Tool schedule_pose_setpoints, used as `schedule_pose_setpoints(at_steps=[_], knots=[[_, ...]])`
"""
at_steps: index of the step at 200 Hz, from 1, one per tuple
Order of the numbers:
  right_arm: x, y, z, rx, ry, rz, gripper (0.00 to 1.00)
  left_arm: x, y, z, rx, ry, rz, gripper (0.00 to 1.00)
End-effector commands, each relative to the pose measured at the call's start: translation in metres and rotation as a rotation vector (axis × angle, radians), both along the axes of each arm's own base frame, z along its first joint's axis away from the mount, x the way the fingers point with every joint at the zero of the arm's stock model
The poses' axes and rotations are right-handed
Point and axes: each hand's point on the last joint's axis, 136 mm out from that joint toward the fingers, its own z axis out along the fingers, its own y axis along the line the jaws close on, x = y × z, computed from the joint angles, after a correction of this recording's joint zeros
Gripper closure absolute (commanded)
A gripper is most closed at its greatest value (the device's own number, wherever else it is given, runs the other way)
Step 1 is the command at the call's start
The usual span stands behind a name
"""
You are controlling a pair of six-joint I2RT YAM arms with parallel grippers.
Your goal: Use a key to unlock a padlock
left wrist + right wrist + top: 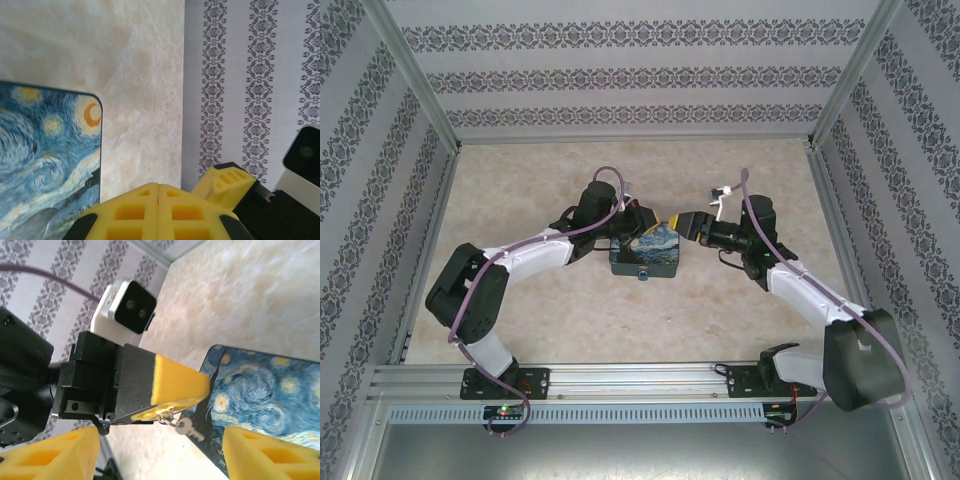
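mid-table | box (645, 252) flat, long axis left-right, padlock at its front | left fingers (175, 385) shut on key (186, 429) | right fingers (260, 455) open, empty

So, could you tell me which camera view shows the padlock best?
The top external view: it takes in the small padlock at the front of the painted box. The left wrist view has only one rounded corner of the box's lid; the right wrist view has part of the lid, and neither shows the padlock.

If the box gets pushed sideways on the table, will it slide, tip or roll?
The box probably slides rather than rolls: it is a rectangular block lying flat. Tipping seems unlikely, since it sits wide and low.
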Motion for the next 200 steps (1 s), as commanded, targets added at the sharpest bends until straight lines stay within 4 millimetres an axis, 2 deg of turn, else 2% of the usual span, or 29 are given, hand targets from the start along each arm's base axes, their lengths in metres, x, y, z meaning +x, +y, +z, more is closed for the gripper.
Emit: schedule_pose_setpoints(at_steps=[1, 42, 91, 119, 161, 200], knots=[[0.007, -0.009, 0.005, 0.056, 0.062, -0.119, 0.33, 0.009, 0.004, 0.04, 0.017, -0.244, 0.016, 1.0], [0.008, 0.007, 0.032, 0.093, -0.014, -0.114, 0.35, 0.023, 0.005, 0.074, -0.07, -0.362, 0.078, 1.0], [0.008, 0.018, 0.058, 0.125, -0.149, -0.046, 0.39, 0.032, 0.009, 0.102, -0.198, -0.397, 0.155, 1.0], [0.007, 0.02, 0.069, 0.131, -0.204, -0.019, 0.39, 0.032, 0.01, 0.111, -0.247, -0.396, 0.167, 1.0], [0.017, 0.022, 0.08, 0.156, -0.23, -0.01, 0.42, 0.032, 0.01, 0.114, -0.321, -0.368, 0.188, 1.0], [0.027, 0.032, 0.08, 0.192, -0.215, 0.012, 0.44, 0.03, 0.01, 0.115, -0.34, -0.359, 0.193, 1.0]])
